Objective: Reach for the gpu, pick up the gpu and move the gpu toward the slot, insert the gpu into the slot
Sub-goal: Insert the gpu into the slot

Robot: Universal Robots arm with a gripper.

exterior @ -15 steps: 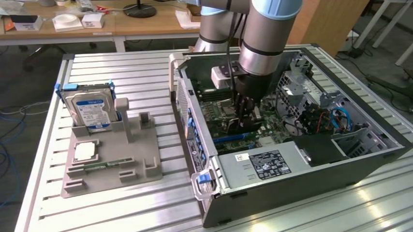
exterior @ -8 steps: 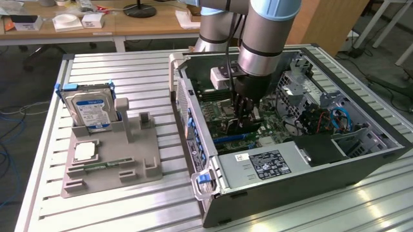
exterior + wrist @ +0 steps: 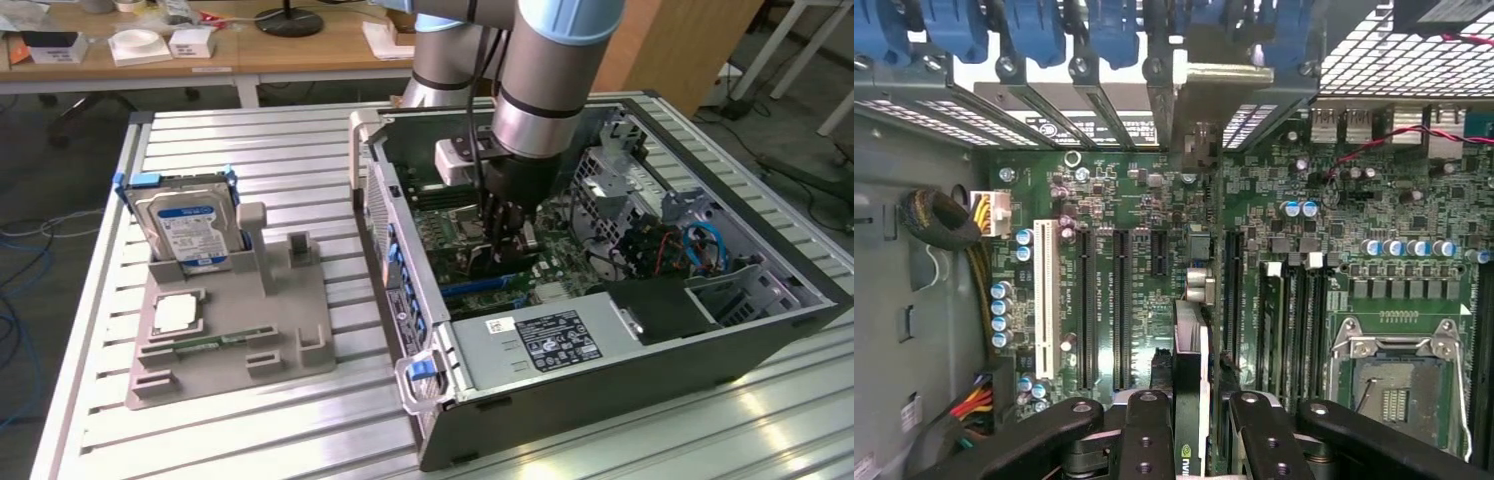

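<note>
On the exterior view's left, a blue-labelled hard drive (image 3: 191, 228) stands in a grey holder (image 3: 227, 330) on the desk (image 3: 107, 440). To its right lies the open computer case (image 3: 587, 340), where the gripper (image 3: 505, 262) reaches down over the motherboard (image 3: 1154, 200). Its fingers (image 3: 1146, 430) are closed on the gpu (image 3: 1191, 390), held edge-on above the slot (image 3: 483, 284).

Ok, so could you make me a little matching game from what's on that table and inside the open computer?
Things:
1. blue-labelled silver hard drive
2. thin dark gpu card
3. square silver processor socket

Places:
A. gripped edge-on between the jaws
B. flat on the green motherboard
C. upright in the grey holder

Pairs: 1-C, 2-A, 3-B.
</note>
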